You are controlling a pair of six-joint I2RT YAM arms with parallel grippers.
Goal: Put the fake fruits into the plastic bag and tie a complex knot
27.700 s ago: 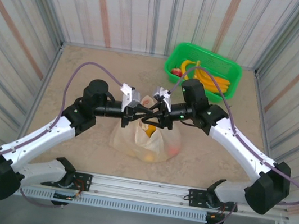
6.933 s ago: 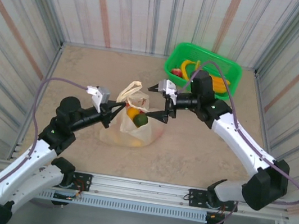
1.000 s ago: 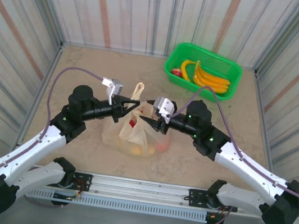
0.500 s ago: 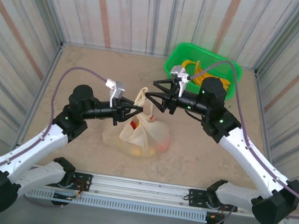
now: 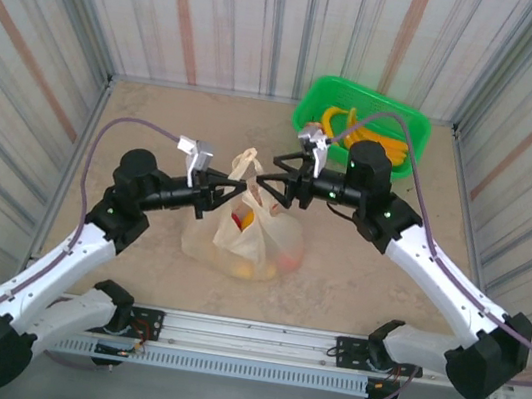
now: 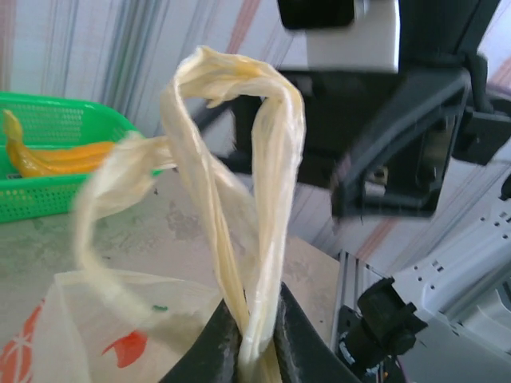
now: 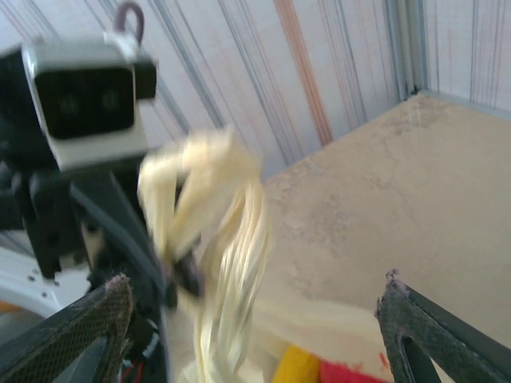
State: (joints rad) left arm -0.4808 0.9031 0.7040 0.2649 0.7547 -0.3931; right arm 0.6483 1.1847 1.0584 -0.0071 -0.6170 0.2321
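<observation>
Pinching the plastic bag (image 5: 244, 245) by its handle loops (image 6: 275, 159), the left gripper (image 6: 257, 339) holds them up mid-table. The right gripper (image 5: 266, 185) gapes wide, empty, just right of them (fake fruits (image 5: 240, 220) sit inside).

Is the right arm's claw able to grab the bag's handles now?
Probably yes. The right gripper is open and faces the handles, which the left gripper pinches upright; nothing sits between them.
</observation>
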